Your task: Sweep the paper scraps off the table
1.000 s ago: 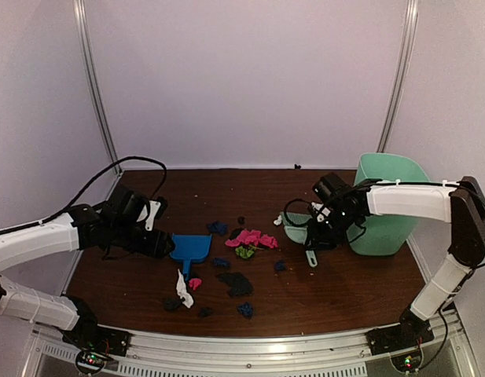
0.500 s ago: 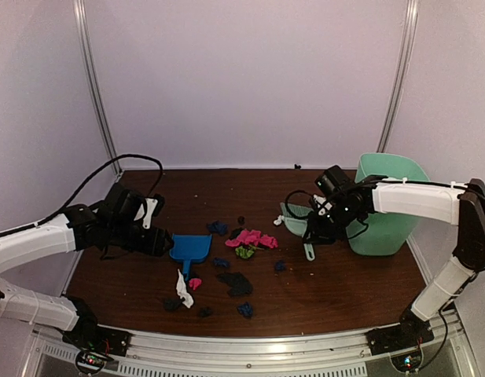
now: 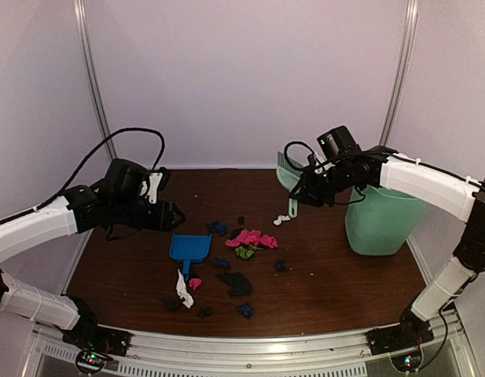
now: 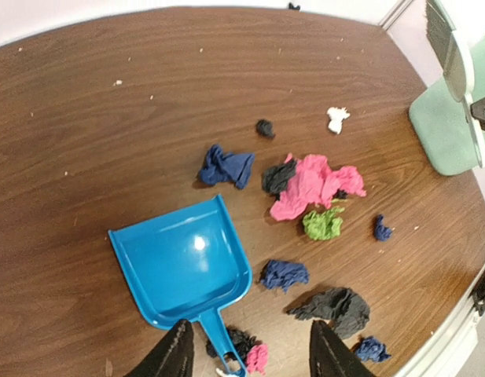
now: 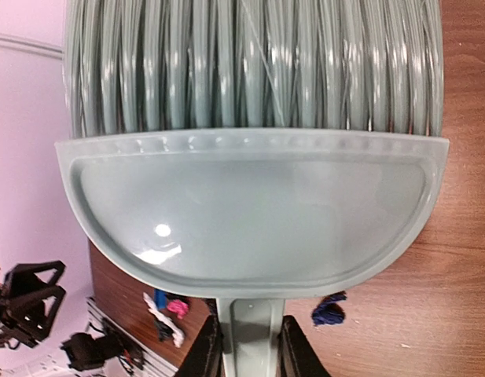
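Observation:
The paper scraps lie mid-table: a pink wad [image 3: 252, 238] with a green one [image 3: 244, 252], dark blue ones [image 3: 218, 228], black ones [image 3: 237, 283] and a white one [image 3: 282, 220]. In the left wrist view the pink wad [image 4: 313, 184], a black wad [image 4: 336, 302] and a blue wad [image 4: 225, 166] show. My left gripper [image 3: 173, 214] is open and empty above the blue dustpan [image 3: 189, 250]; its jaws [image 4: 250, 357] are high in the air, clear of the dustpan's handle. My right gripper [image 3: 305, 192] is shut on the mint-green brush [image 3: 288, 173], held up in the air. The brush [image 5: 250, 204] fills the right wrist view, with my gripper [image 5: 246, 345] on its handle.
The mint-green bin [image 3: 383, 212] stands on the table [image 3: 344, 275] at the right, beside my right arm. A white paper strip [image 3: 183, 289] and a pink wad lie in front of the dustpan's handle. Metal posts rise at both back corners.
My right gripper has lifted the brush off the table, up and toward the back. My left gripper has risen higher above the dustpan; the dustpan has stayed in place.

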You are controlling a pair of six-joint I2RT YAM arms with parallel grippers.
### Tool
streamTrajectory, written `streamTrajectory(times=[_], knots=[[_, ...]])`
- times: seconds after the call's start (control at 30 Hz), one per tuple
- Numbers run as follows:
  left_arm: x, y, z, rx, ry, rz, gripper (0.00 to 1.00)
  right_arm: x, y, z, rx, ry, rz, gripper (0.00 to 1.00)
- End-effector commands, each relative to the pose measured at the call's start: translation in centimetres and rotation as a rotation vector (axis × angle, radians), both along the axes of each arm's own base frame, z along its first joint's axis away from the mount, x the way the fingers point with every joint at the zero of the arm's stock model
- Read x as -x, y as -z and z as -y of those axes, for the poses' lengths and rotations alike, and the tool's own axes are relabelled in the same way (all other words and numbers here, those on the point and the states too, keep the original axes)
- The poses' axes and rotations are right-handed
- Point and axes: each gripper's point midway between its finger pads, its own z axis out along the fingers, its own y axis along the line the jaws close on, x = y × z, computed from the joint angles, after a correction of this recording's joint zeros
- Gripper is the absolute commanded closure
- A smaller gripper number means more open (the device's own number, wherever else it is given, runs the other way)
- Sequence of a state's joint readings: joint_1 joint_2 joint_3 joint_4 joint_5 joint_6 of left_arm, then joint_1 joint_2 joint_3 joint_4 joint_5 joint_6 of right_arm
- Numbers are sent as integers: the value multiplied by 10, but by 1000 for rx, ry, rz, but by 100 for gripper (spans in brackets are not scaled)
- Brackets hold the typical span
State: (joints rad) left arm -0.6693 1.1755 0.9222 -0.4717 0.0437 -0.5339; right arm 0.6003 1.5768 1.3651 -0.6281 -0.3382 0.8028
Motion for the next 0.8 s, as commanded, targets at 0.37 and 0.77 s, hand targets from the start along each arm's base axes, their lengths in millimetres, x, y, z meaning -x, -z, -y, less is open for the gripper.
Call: streamTrajectory(times=[0.37,0.77], knots=[[-37,-123,57,312,26,213,36,-30,-103,-57,-481,391,-2,100],[-42,-164,92,413,70,264,37,-31,-118,-109,-588,435,-114,100]])
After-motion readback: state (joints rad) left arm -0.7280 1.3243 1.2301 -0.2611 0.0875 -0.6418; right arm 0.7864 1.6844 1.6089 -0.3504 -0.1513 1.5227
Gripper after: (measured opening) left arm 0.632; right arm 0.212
